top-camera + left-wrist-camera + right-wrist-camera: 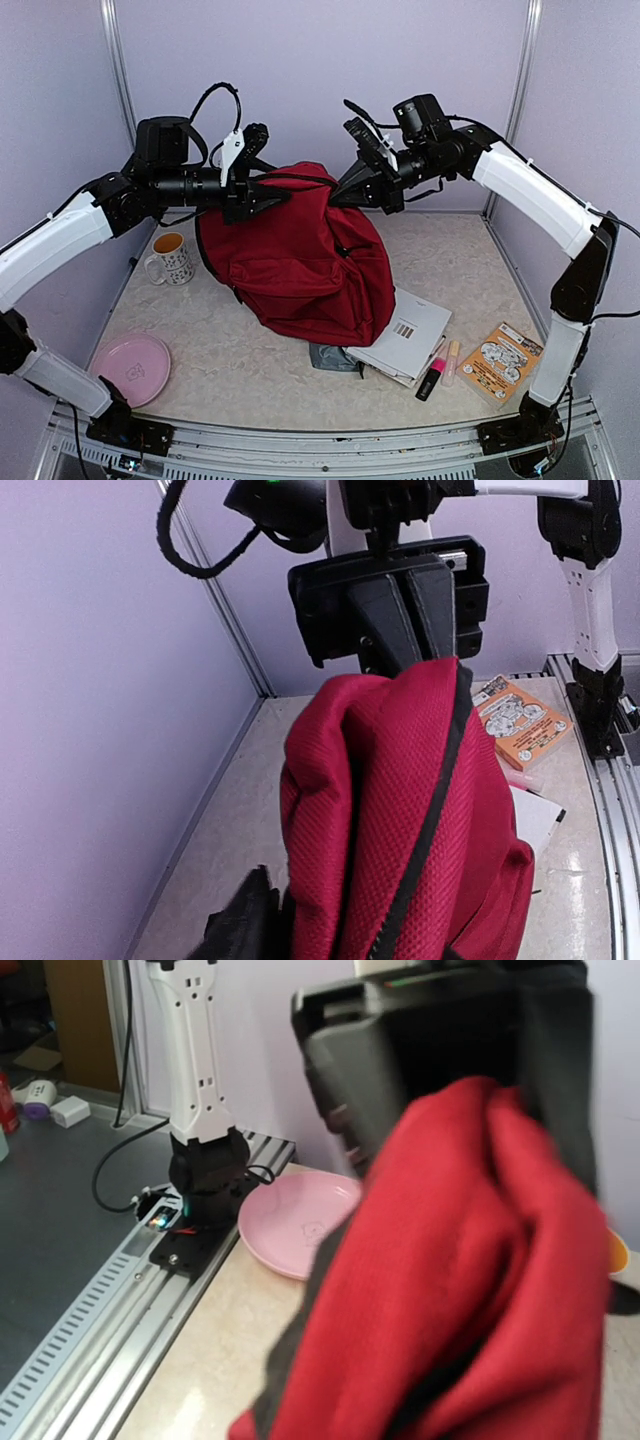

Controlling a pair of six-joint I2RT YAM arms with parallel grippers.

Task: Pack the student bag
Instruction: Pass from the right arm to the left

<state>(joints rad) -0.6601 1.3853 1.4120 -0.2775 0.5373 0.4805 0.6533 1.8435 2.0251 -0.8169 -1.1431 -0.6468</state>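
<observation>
**Q:** Grip status?

**A:** My right gripper [346, 190] is clamped on a fold at the top of the student bag [300, 265]. My left gripper [268, 196] meets the same top edge from the other side. Its jaws sit around fabric, but I cannot tell whether they have bitten.

**Q:** Bag position?

**A:** Mid-table [240, 375], base on the surface, top held up between my 2 grippers.

**Q:** Failure modes?

**A:** 3, by my judgement.
- If the left has only 1 thin layer, the fabric slips out and the top flops shut.
- If the 2 grips pull apart too hard, the bag tips.
- If it drags toward the near right, it shoves the white book [410, 335].

**Q:** Obstructions?

**A:** The bag's lower edge lies over a grey pouch [328, 357] and touches the book, so both are partly pinned. The pink highlighter [430, 380] and the orange booklet [500, 360] lie beyond the book, free. The mug [170, 258] stands near the bag's left side. The pink plate [130, 368] is well apart, at the near left.
</observation>
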